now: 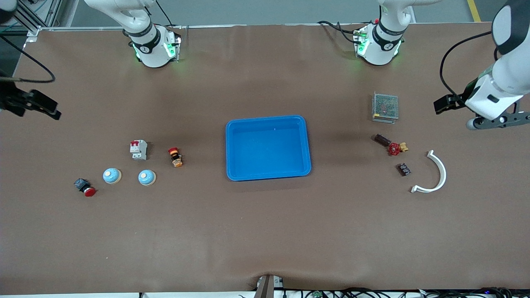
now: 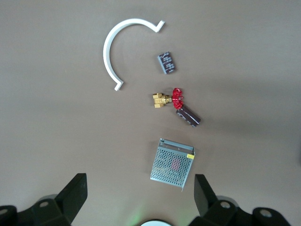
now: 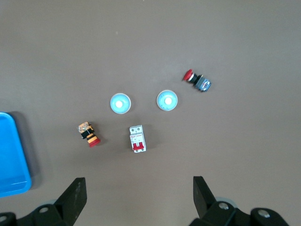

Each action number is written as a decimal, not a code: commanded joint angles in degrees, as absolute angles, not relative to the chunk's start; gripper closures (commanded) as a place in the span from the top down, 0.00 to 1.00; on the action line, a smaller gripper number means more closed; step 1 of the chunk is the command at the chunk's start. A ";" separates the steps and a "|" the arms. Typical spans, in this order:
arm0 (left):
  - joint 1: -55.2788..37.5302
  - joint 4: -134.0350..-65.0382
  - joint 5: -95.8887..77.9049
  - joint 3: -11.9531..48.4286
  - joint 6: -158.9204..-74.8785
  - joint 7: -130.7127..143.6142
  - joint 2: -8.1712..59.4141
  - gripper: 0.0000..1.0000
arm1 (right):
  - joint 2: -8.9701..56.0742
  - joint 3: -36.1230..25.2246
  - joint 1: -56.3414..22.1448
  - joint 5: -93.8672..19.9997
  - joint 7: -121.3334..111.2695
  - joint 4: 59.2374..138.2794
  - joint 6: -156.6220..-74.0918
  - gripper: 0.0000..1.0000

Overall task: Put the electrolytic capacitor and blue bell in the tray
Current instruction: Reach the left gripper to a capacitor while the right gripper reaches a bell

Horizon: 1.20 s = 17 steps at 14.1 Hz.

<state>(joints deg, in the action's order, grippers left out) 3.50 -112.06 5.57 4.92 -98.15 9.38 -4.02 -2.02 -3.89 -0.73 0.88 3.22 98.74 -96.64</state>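
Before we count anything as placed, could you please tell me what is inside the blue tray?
Nothing: the tray shows only its bare blue floor in the front view. The right wrist view catches just one end, also bare. What is under the tray cannot be seen.

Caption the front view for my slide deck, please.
Both open grippers move above table ends; empty blue tray sits centre.

left gripper [image 1: 492, 123]: raised, jaws apart | right gripper [image 1: 39, 108]: raised, jaws apart
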 commanded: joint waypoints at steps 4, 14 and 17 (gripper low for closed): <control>4.04 -131.98 5.80 5.71 -119.58 22.74 -6.51 1.00 | -2.90 -3.60 -1.84 0.18 6.93 115.21 -112.57 1.00; 3.69 -141.06 5.71 6.68 -141.40 40.05 3.76 0.76 | 4.38 -3.60 -8.35 0.53 15.82 128.41 -136.57 1.00; 3.60 -141.50 5.71 7.56 -147.29 45.78 7.64 0.73 | 10.70 -3.60 -8.79 0.53 15.82 128.41 -142.54 1.00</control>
<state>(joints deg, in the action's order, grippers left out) 3.56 -141.25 5.57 7.00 -143.92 42.25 5.54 6.78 -3.30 -8.01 0.83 15.11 128.70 -139.13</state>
